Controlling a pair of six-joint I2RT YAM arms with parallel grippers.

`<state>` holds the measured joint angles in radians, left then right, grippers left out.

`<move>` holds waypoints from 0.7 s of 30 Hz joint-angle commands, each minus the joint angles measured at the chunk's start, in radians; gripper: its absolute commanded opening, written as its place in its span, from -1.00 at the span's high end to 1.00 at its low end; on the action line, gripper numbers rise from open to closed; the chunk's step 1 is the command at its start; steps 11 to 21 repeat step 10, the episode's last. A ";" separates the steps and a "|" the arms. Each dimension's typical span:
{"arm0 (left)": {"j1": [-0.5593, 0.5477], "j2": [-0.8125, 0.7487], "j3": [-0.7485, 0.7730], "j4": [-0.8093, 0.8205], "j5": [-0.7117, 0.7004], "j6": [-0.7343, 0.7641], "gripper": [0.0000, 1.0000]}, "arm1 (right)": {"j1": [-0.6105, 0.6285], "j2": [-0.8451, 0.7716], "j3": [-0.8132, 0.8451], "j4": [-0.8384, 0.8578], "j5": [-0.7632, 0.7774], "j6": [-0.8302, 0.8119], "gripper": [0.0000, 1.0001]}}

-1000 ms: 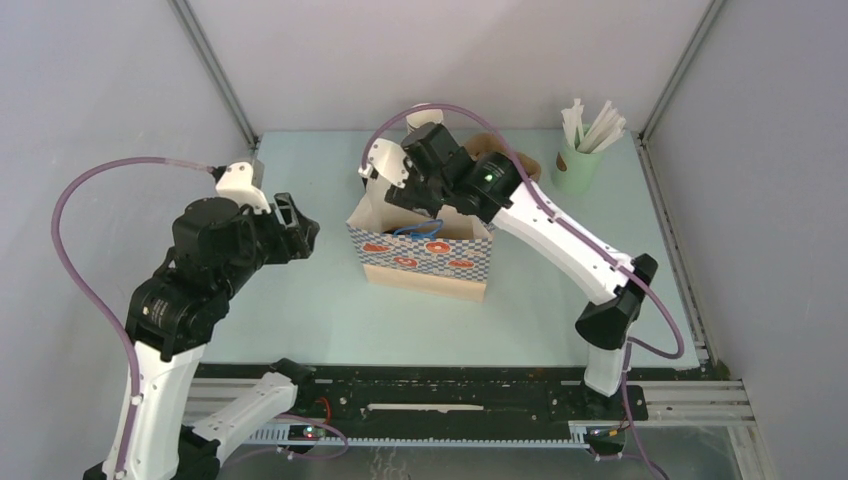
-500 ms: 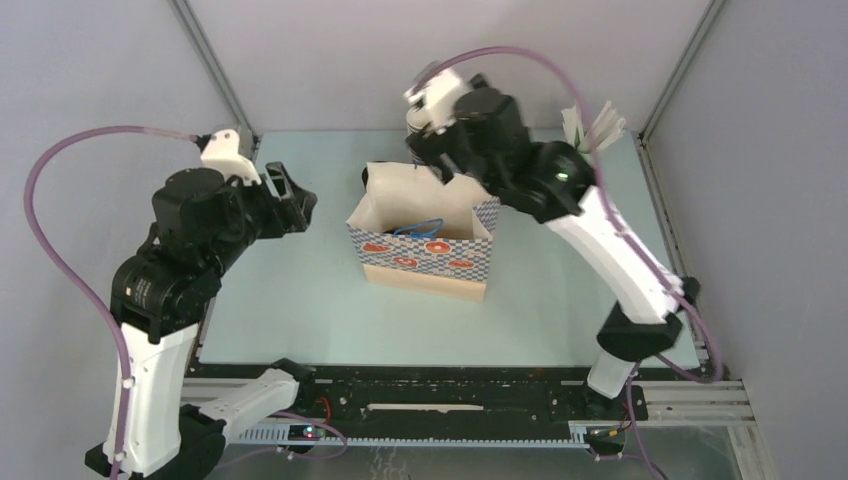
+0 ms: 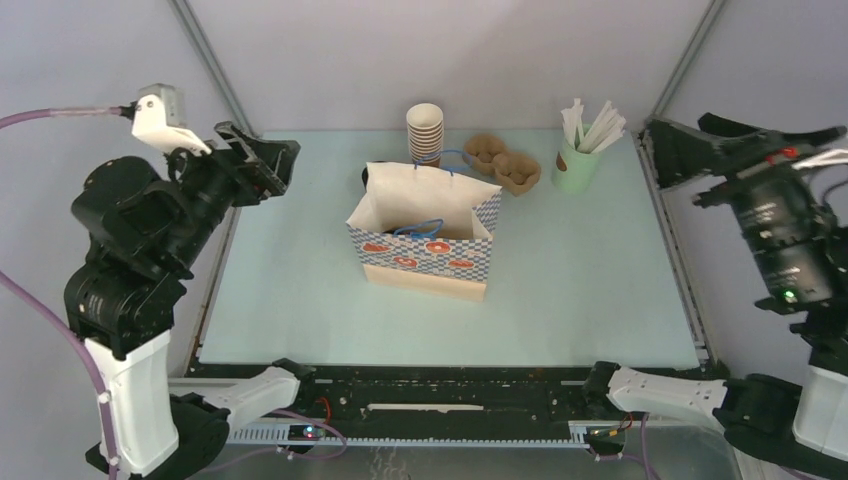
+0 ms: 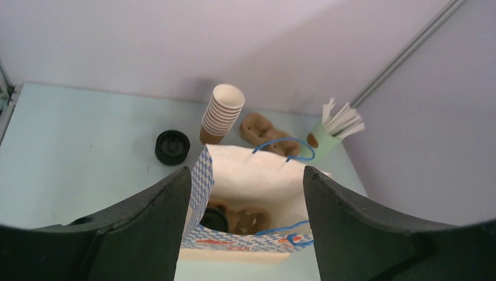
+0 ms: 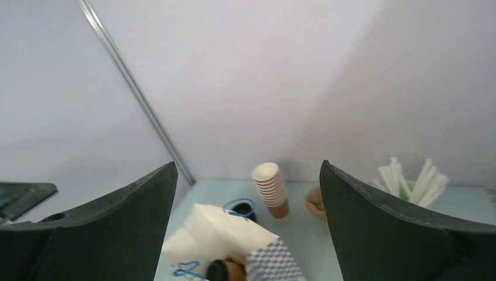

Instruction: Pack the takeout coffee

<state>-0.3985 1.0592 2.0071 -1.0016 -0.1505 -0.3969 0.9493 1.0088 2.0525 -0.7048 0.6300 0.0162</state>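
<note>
A pale mint-green bench (image 3: 300,320) fills a booth of plain grey-white walls (image 3: 450,60). Silver metal posts (image 3: 215,72) run up the two back corners where the panels meet. A black rail (image 3: 520,390) with slotted aluminium framing lies along the bench's near edge. The light is soft and even, leaving only faint shadows on the bench

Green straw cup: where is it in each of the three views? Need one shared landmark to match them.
Top external: green straw cup stands at the back right of the table.
Left wrist: right of centre, beyond the bag.
Right wrist: right side, mid-height, mostly its straws showing beside the finger.
Shared landmark: the paper bag; the cup sits to its right in every view.
</note>
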 commanded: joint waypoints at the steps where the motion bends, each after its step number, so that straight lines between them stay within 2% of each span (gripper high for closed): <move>1: 0.006 -0.022 0.037 0.098 0.010 -0.023 -0.51 | 0.008 -0.016 -0.048 0.044 0.013 0.165 -0.99; 6: 0.006 -0.018 0.037 0.076 -0.006 -0.013 -0.50 | 0.009 -0.064 -0.066 0.004 0.021 0.156 -0.99; 9: 0.005 -0.023 0.033 0.072 -0.018 -0.018 -0.49 | 0.009 -0.101 -0.105 0.039 0.001 0.149 -0.99; 21: 0.005 -0.025 0.032 0.073 -0.021 -0.023 -0.49 | 0.010 -0.104 -0.108 0.042 0.012 0.152 -0.99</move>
